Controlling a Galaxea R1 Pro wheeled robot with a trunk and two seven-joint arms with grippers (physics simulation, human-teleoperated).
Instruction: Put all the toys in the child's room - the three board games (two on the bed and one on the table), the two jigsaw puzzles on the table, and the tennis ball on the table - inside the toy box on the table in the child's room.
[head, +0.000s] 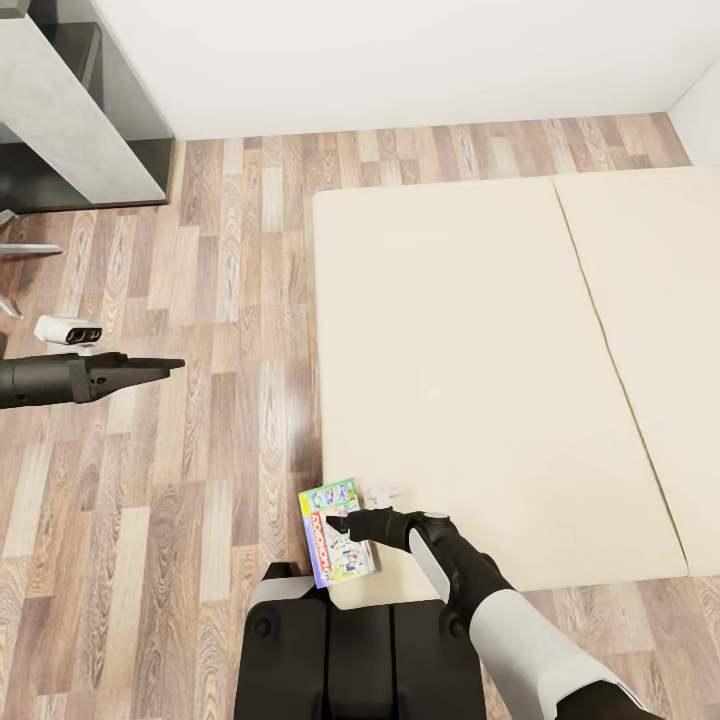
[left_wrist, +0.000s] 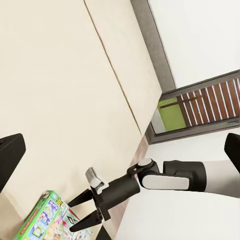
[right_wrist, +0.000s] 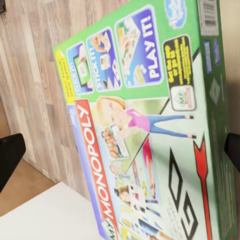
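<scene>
A green-white Monopoly board game (head: 337, 535) lies flat on the near left corner of the beige bed (head: 480, 350), slightly overhanging its edge. My right gripper (head: 336, 521) hovers just over the box, open. In the right wrist view the cover (right_wrist: 150, 135) spreads between the two fingers (right_wrist: 10, 162), and I cannot tell whether they touch it. In the left wrist view the right gripper (left_wrist: 82, 213) shows spread fingers beside the box (left_wrist: 45, 222). My left gripper (head: 176, 364) hangs open and empty over the floor, well left of the bed. The toy box, puzzles and ball are out of view.
The grey table section (head: 70, 110) with its dark cabinet stands at the far left against the white wall. Grey chair legs (head: 15, 250) poke in at the left edge. Wood-plank floor (head: 220, 300) lies between table and bed. A dark-framed window (left_wrist: 200, 107) stands beyond the bed.
</scene>
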